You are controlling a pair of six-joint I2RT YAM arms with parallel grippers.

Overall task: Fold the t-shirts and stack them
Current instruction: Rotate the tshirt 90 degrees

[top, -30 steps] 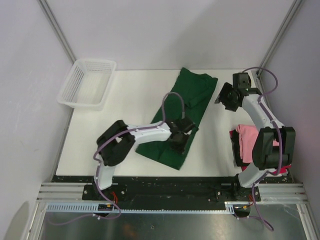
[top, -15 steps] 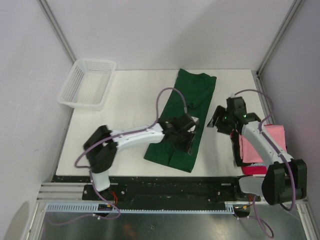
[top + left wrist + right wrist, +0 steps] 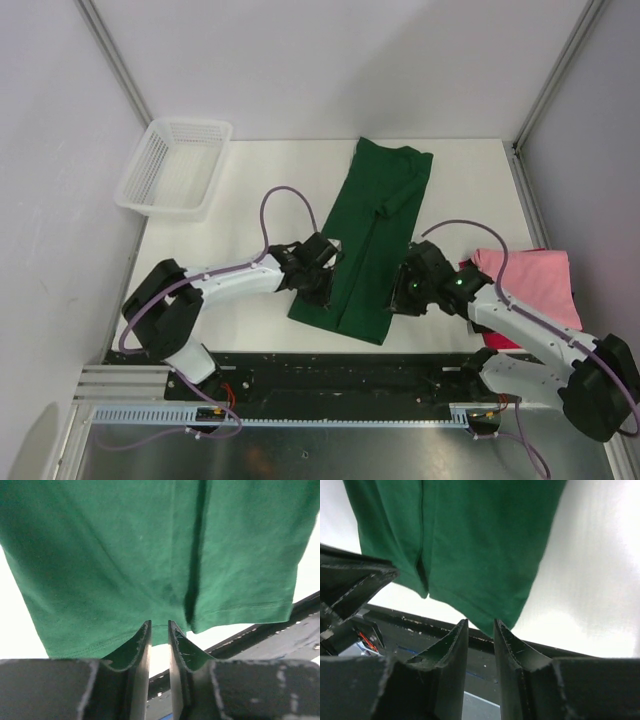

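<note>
Item 1: white mesh basket (image 3: 172,165), far left corner of the table (image 3: 250,190).

Item 2: left gripper (image 3: 158,626) sits low at the near hem of the dark green t-shirt (image 3: 372,235), left half. Its jaws are drawn close, with a narrow slit between. Whether they pinch cloth cannot be told.

Item 3: the green t-shirt lies flat mid-table, folded lengthwise.

Item 4: right gripper (image 3: 480,625) is at the shirt's near right corner, jaws likewise narrowed. Grip cannot be told.

Item 5: pink t-shirt (image 3: 535,285) lies on the red t-shirt (image 3: 500,341), near right.
</note>
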